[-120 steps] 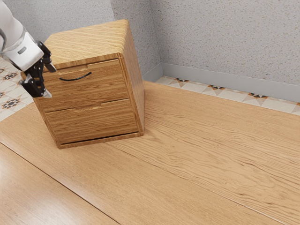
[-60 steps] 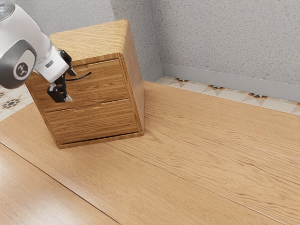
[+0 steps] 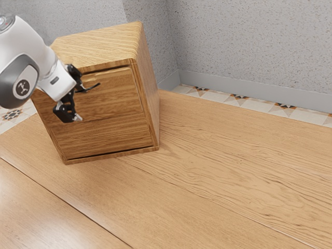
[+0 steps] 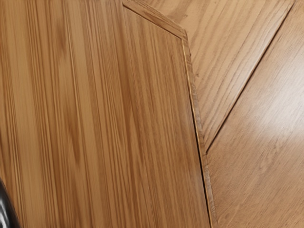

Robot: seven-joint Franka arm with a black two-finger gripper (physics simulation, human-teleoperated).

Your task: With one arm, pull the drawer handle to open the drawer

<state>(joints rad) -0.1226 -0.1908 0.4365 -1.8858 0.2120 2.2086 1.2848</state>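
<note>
A wooden cabinet (image 3: pixel 104 44) stands on the floor at the exterior view's left. The front of its top drawer (image 3: pixel 114 109) stands out from the body and covers the seam to the lower drawer. The thin black handle (image 3: pixel 92 86) shows its right end beside my gripper (image 3: pixel 81 88), which is pressed to the drawer front and open at the handle. In the wrist view the drawer front (image 4: pixel 95 118) lies right under my hand, with its edge (image 4: pixel 192 104) running past the floor (image 4: pixel 256 156).
The wooden floor (image 3: pixel 218 171) stretches open toward the exterior view's right and front. A grey wall (image 3: pixel 249 41) with a skirting and a patterned tile strip (image 3: pixel 259 104) runs behind the cabinet. More tiles (image 3: pixel 13 111) lie beyond the cabinet's left side.
My hand travelled right from beside the cabinet to the handle, then drew back slightly left and down. The top drawer front has come forward, and the seam between the two drawers has vanished.
</note>
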